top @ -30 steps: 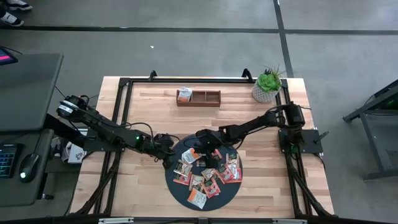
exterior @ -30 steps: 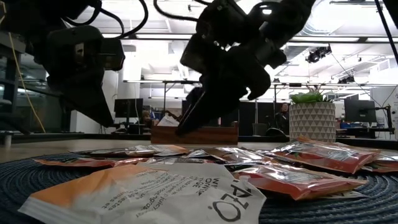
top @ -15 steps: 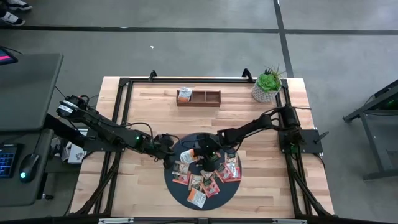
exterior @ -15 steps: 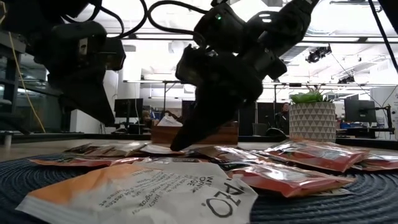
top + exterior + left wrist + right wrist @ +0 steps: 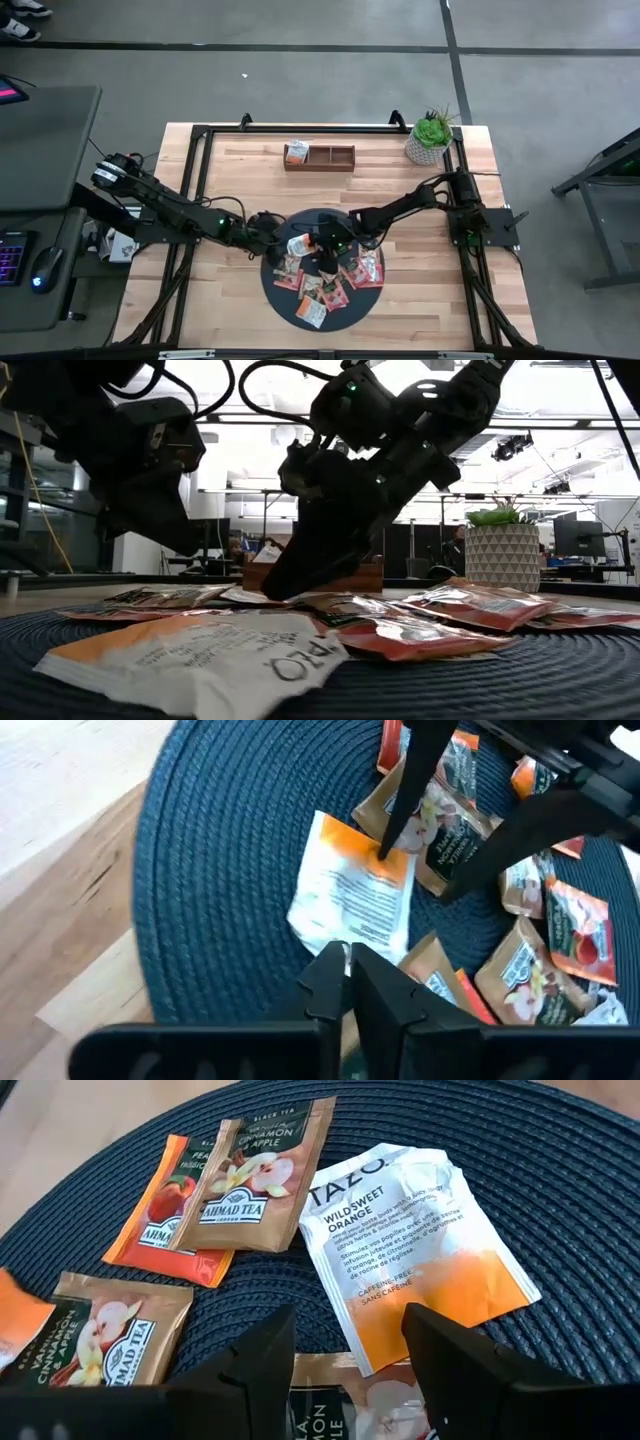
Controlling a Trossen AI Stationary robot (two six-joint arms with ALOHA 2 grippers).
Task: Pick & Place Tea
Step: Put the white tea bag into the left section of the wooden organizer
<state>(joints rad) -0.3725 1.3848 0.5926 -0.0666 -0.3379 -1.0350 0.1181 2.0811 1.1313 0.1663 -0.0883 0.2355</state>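
From above, your right gripper (image 5: 322, 250) reaches in over the dark round woven mat (image 5: 355, 300), among the small flat tea sachets (image 5: 340, 290). Its wrist view shows spread, empty fingers (a white-and-orange sachet (image 5: 410, 1250) lies just ahead). Your left gripper (image 5: 348, 960) hovers nearly closed, holding nothing.

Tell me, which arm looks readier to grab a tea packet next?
Probably the right: its gripper hangs over the tea sachets with jaws open, a white-orange sachet just ahead. The left gripper sits at the mat's edge, jaws together.
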